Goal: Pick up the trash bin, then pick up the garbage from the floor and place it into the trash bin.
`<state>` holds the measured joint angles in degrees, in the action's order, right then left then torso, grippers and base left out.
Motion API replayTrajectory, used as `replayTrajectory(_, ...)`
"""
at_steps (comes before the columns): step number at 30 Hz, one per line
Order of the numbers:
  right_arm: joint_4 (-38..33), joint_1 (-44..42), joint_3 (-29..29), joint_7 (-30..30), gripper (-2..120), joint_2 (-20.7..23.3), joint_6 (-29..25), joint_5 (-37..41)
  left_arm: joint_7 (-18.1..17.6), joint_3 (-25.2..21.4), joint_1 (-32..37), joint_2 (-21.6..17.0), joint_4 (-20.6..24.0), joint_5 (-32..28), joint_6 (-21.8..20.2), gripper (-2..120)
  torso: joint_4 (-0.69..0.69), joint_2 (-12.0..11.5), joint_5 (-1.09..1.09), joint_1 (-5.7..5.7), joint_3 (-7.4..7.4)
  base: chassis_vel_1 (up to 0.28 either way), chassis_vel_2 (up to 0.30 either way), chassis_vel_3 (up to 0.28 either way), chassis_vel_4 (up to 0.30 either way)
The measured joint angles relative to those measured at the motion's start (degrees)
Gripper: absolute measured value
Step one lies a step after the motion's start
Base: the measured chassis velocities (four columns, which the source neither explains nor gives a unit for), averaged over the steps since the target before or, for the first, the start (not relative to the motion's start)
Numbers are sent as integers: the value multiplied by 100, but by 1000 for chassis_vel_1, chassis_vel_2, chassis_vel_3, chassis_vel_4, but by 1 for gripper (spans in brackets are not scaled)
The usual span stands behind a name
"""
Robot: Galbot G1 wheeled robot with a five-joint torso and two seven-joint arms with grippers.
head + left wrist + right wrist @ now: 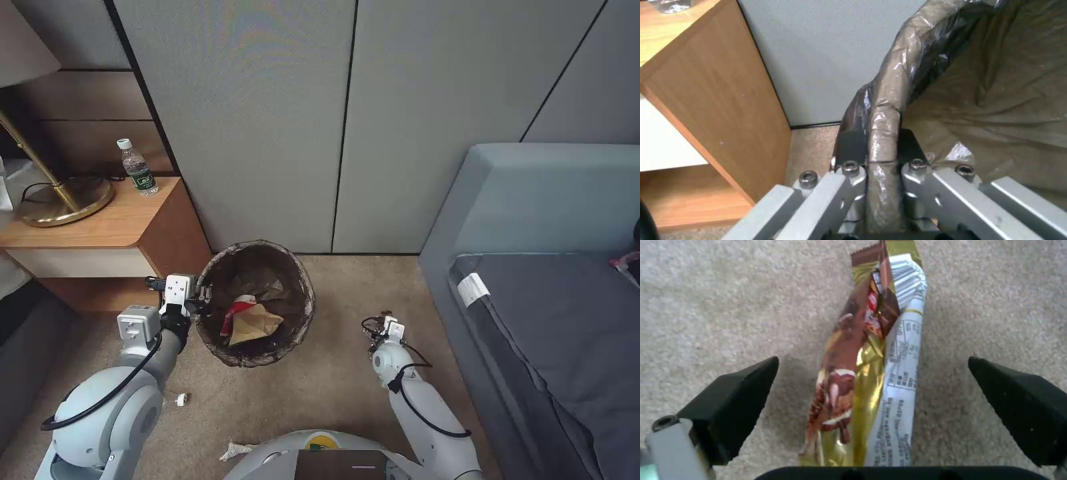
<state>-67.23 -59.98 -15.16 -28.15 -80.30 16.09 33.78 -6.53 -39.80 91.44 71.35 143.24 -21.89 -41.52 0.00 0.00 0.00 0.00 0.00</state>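
Wrapper: snack wrapper (867, 373), brown, gold and white, lies flat on the floor (729, 306) straight between the two black fingers of the right pincer (873, 406). Its long axis runs away from the wrist, in line with the pincer's reach and crosswise to the closing direction.
Right pincer: wide open, a finger on either side of the wrapper, neither touching it. In the head view the right pincer (383, 327) hangs low over the carpet, to the right of the bin; the arm reaches forward and down.
Nearer arm: right, clearly; the left is occupied.
Left pincer: left pincer (876, 160) is clamped on the bag-covered rim of the trash bin (889, 100), one finger inside, one outside.
Bin: trash bin (257, 303) sits beside a wooden nightstand (100, 230), near the wall. Inside lie a brown paper scrap (257, 323) and a red-and-white cup (237, 310).
Left on the floor: white tissue (233, 451) close to the robot's base, and a small white object (181, 399) by the left arm.
Judgement: closing across the wrapper's narrow width looks like the fitting grasp.
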Motion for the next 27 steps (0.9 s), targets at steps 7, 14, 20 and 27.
replayTrajectory(7,8,-16,2,51,100,11,-4,0,0,-4,5,3,0,0,3,3,0,0,0,0,0,0,0,0,0)
replayTrajectory(14,74,7,0,115,92,10,4,-14,1,-11,1,0,0,-4,5,3,-1,0,-2,0,0,0,0,0,0)
replayTrajectory(20,121,28,-13,120,69,11,-21,-21,0,-25,-2,-2,0,-12,5,3,-3,0,-5,-1,-1,0,0,0,0)
replayTrajectory(27,219,37,-35,193,39,36,-80,-24,9,-15,-19,29,-3,-7,10,3,2,1,1,-1,-1,0,0,0,0)
